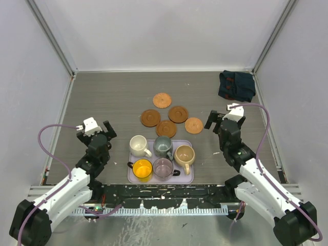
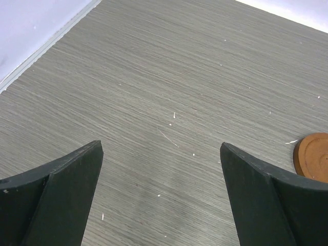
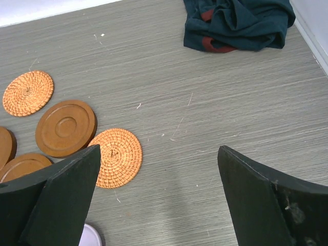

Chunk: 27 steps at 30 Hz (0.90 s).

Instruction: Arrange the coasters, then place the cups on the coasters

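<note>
Several coasters lie loosely clustered mid-table: two woven orange ones (image 1: 162,100) (image 1: 193,125) and three smooth brown ones (image 1: 178,114) (image 1: 150,118) (image 1: 166,128). Several cups stand on a lavender tray (image 1: 154,180): cream-white (image 1: 138,145), grey-green (image 1: 163,146), beige-tan (image 1: 184,154), yellow (image 1: 142,168), purplish glass (image 1: 163,167). My left gripper (image 1: 96,132) (image 2: 160,145) hangs open and empty left of the tray, over bare table, a brown coaster (image 2: 313,156) at the view's right edge. My right gripper (image 1: 224,120) (image 3: 159,148) is open and empty, just right of a woven coaster (image 3: 115,156).
A dark blue crumpled cloth (image 1: 237,85) (image 3: 236,23) lies in the far right corner. White walls with metal rails enclose the table on the left, back and right. The tray's corner (image 3: 91,236) shows by my right gripper's left finger.
</note>
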Tool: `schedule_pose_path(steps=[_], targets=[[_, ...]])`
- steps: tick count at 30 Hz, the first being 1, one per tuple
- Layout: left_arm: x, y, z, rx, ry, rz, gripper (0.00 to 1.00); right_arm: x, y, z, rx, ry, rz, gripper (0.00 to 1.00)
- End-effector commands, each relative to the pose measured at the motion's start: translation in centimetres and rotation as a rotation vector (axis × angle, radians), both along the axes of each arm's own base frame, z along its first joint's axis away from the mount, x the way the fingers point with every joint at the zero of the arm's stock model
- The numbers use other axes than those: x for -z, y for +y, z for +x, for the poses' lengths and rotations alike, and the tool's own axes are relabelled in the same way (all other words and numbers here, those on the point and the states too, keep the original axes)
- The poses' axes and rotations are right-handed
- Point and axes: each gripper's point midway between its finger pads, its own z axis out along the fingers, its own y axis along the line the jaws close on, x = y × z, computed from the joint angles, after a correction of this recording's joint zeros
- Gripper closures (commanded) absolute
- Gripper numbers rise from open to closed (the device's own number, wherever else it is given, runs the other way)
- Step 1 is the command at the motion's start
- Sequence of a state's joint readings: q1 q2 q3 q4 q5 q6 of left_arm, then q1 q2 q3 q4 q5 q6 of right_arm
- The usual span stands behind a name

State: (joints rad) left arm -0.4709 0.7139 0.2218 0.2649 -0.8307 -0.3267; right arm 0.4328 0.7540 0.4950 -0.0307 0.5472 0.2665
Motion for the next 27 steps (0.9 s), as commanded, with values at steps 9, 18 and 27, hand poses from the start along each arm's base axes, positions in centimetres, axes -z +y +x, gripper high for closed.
schedule_pose_path(steps=[9,18,27], targets=[[-1.42,0.53,0.22,-0.048,-0.066,-0.041,0.02,-1.51,0.36,0.31,-0.014,-0.062,0.018,0.0],[-1.4,0.64,0.09,-0.051,-0.071,-0.044,0.02,-2.11,0.39,-0.29,-0.04,-0.114,0.028,0.0],[-1.4,0.59,0.14,-0.05,-0.069,-0.044,0.02,-1.81,0.78,-0.05,-0.072,-0.111,-0.007,0.0]])
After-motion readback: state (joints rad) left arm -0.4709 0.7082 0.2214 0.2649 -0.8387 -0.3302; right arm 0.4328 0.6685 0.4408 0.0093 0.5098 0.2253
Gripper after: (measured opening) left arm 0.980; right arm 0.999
